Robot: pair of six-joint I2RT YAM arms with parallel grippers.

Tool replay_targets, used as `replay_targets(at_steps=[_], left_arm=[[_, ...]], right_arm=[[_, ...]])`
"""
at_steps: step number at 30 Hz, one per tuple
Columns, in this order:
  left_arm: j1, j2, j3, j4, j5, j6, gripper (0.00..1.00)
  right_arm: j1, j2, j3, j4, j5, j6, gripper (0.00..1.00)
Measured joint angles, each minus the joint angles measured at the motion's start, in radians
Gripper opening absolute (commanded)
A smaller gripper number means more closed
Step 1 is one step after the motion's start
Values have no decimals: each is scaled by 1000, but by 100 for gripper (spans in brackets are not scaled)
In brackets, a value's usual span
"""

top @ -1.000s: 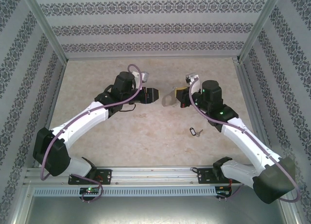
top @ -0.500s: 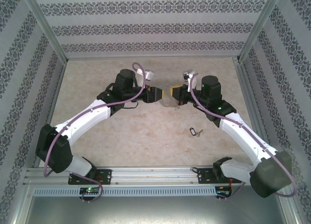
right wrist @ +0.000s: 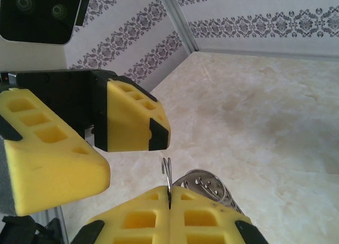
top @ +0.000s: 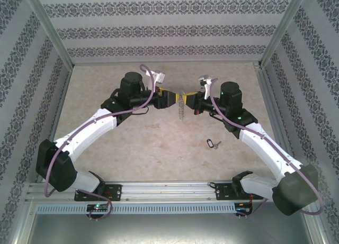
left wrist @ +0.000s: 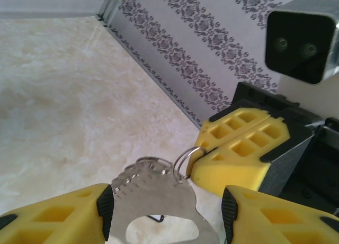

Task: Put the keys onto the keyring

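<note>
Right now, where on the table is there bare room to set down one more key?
Free: the near centre of the table, left of the loose key; also the far strip along the back wall. Crowded: the middle, where the left gripper and the right gripper meet at the keyring.

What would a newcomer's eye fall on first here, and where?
The grippers meet tip to tip over the far middle of the table. The right gripper pinches the small wire loop of the silver keyring, whose flat body sits between the yellow fingers of the left gripper. Nearer, a small dark-headed key lies alone.
</note>
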Motion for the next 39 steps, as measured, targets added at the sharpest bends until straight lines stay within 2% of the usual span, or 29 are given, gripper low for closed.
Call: replay_targets(at_steps=[7, 15, 25, 32, 39], left_arm=[[27, 26, -24, 167, 92, -93, 54], [59, 48, -176, 350, 134, -217, 54], [95, 18, -332, 386, 124, -214, 55], [96, 11, -425, 409, 117, -203, 56], [96, 47, -480, 528, 135, -226, 54]], right_arm=[[2, 15, 0, 34, -14, 28, 0], [34, 22, -57, 72, -12, 42, 0], [83, 113, -183, 151, -5, 68, 0], [107, 136, -204, 185, -6, 82, 0], [107, 184, -204, 226, -6, 90, 0]])
